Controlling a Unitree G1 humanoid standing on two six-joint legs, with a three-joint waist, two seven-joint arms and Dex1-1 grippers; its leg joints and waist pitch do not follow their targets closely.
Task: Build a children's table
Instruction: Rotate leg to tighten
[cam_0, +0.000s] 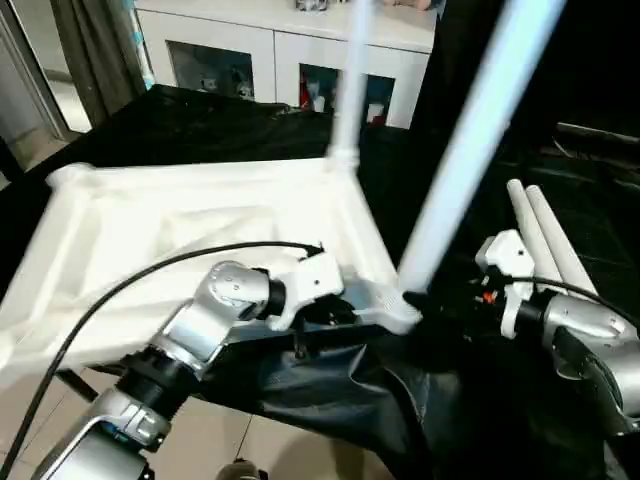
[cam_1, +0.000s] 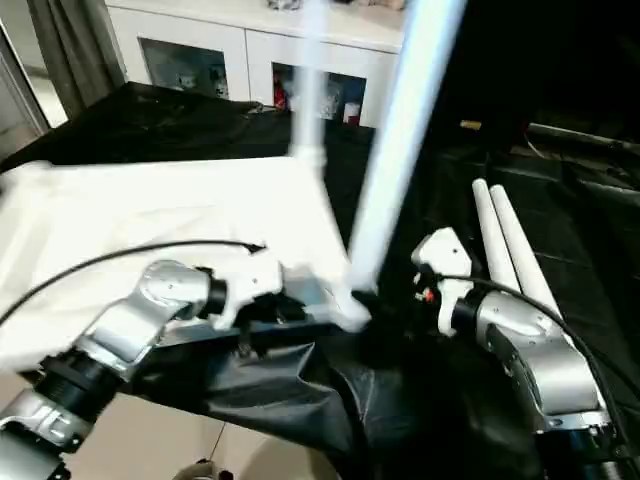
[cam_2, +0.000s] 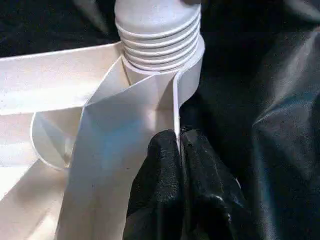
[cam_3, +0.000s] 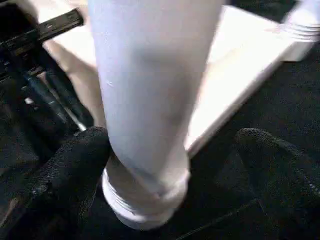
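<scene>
While left claw (cam_2: 178, 150) pinches tabletop (cam_0: 150, 215) rim, right claw (cam_3: 172, 165) gapes around leg (cam_3: 150, 95).

A low white cabinet (cam_0: 290, 45) with glass doors stands along the far wall, small items dimly visible behind the glass. Grey curtains (cam_0: 95, 45) hang at the far left. A black cloth (cam_0: 230, 125) covers the work surface. Pale tiled floor (cam_0: 230, 450) shows in the near foreground.

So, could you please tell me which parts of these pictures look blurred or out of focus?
Head views: the near leg and tabletop are smeared; right wrist view: the same leg is soft; left wrist view: the tabletop's rim is fairly sharp.
</scene>
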